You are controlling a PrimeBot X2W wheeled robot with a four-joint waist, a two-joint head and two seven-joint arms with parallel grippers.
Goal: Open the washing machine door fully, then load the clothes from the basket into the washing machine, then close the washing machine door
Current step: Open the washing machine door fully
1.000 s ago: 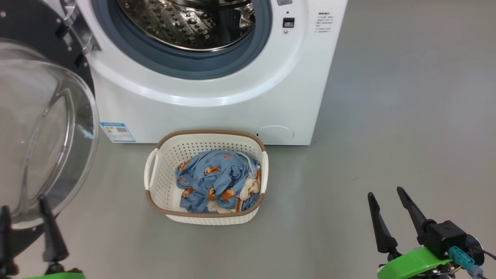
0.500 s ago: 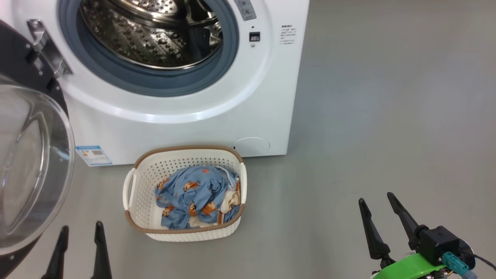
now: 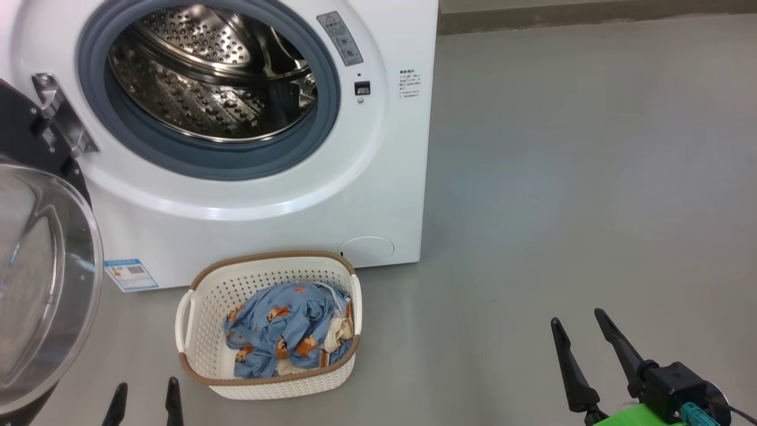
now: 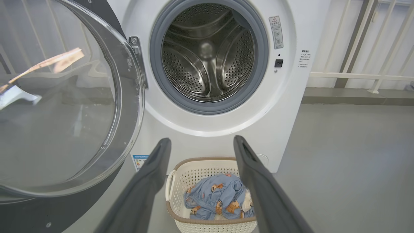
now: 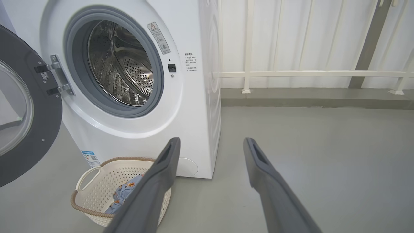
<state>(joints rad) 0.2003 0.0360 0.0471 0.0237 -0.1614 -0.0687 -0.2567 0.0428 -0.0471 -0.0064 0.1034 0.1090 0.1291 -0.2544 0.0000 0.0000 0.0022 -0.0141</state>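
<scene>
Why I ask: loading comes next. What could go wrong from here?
1. The clothes lie bunched in the basket; one grab may lift only part, or trail fabric onto the floor.
2. The washing machine door stands open close beside the left gripper; a swing of that arm could knock it.

The washing machine [image 3: 378, 177] is white, with a grey rubber ring [image 3: 207, 170] and a shiny steel drum [image 3: 195, 106] dotted with rows of small holes. Its door [image 3: 35, 278] has a glossy black rim around clear glass. The label [image 3: 131, 274] is blue and white. The basket [image 3: 204, 307] is cream-white with a grid of small holes and a brown woven-look rim. The clothes [image 3: 278, 331] are light blue, printed with small orange-brown bears, with a cream piece. The floor [image 3: 562, 177] is plain grey. The left gripper [image 3: 148, 383] and right gripper [image 3: 576, 316] have dark fingers.
</scene>
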